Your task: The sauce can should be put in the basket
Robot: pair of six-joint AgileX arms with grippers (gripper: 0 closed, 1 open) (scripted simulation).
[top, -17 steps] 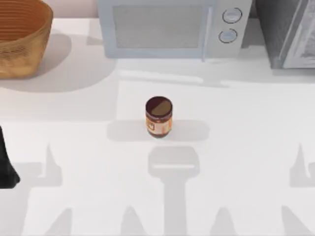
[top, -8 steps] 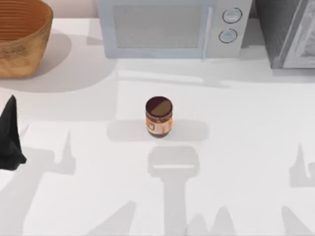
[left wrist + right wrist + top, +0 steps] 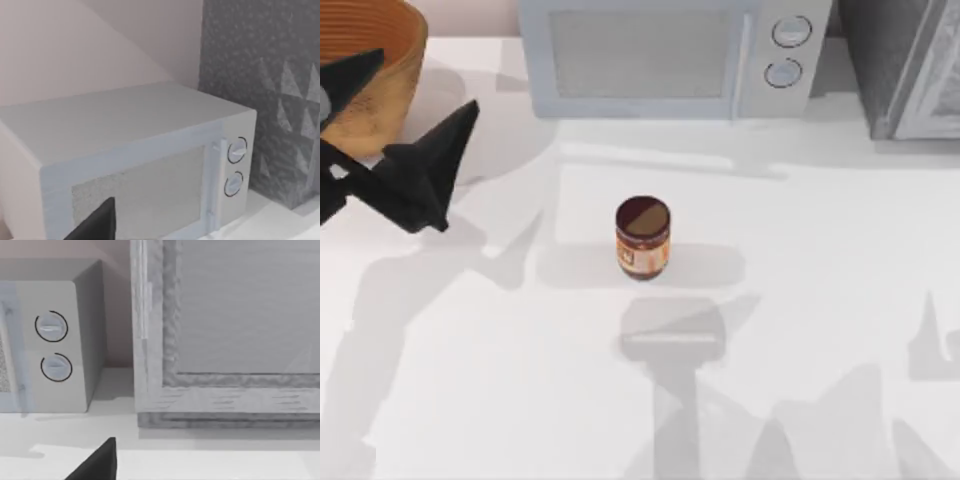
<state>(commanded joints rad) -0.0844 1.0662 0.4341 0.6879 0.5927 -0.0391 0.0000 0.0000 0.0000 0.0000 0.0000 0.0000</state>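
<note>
The sauce can [image 3: 643,237], a small jar with a dark reddish-brown lid and an orange-and-cream label, stands upright near the middle of the table. The woven golden-brown basket [image 3: 375,122] sits at the back left corner. My left gripper [image 3: 420,88] hovers open over the basket's right front side, its black fingers [image 3: 455,125] spread and covering part of the rim. It is well to the left of the can and apart from it. A dark edge of my right gripper [image 3: 96,464] shows in the right wrist view, facing the back right of the table.
A pale microwave [image 3: 665,55] stands along the back behind the can; it also appears in the left wrist view [image 3: 140,165]. A grey cabinet [image 3: 910,65] fills the back right corner. White tabletop lies open around the can.
My left gripper has swung in from the table's left edge, going back and to the right until it is over the basket's side. The can has stayed put.
</note>
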